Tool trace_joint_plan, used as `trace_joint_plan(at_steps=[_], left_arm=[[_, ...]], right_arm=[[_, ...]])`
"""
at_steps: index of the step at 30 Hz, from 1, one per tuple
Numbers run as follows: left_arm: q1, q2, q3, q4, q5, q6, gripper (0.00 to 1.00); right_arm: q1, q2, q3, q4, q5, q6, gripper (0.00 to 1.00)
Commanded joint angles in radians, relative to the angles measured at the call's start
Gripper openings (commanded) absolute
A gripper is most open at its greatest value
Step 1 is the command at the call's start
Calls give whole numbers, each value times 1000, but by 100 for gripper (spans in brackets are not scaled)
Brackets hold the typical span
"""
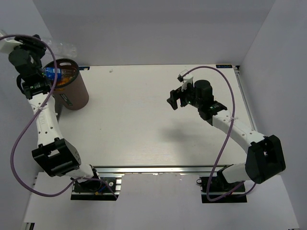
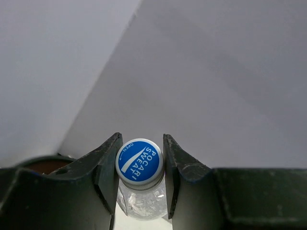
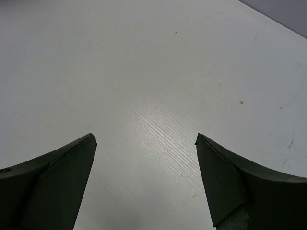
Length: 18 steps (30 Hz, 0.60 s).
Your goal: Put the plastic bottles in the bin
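Holding one plastic bottle (image 2: 140, 165) tight by its top end, the left tool (image 2: 141, 140) is hanging over the bin (image 1: 76, 98) in the upper left of the top view. The bottle's blue cap is facing back at the wrist camera, so its long side is running straight out from the tool, toward the bin's open mouth. The bin looks to be sitting right under the bottle, so letting go is likely the next move. The right tool (image 1: 175, 100) is hanging wide open, gripping nothing, over the table (image 1: 144, 139) in the middle, well apart from the bin, so the left arm is the near one
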Motion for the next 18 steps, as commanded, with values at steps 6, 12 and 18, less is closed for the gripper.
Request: trace_joint_plan(at_steps=[6,12,18], left_arm=[[117,30,3,-27,41,-41,0],[118,46,-45,-34,26,-20,0],[120,87,-46,-93,31,-18,0]], right_arm=[[-3,23,13,-1,75,-41,89],[-7,49,22,-32,101,-49,89],[-10,50,22,-33,95,-36,89]])
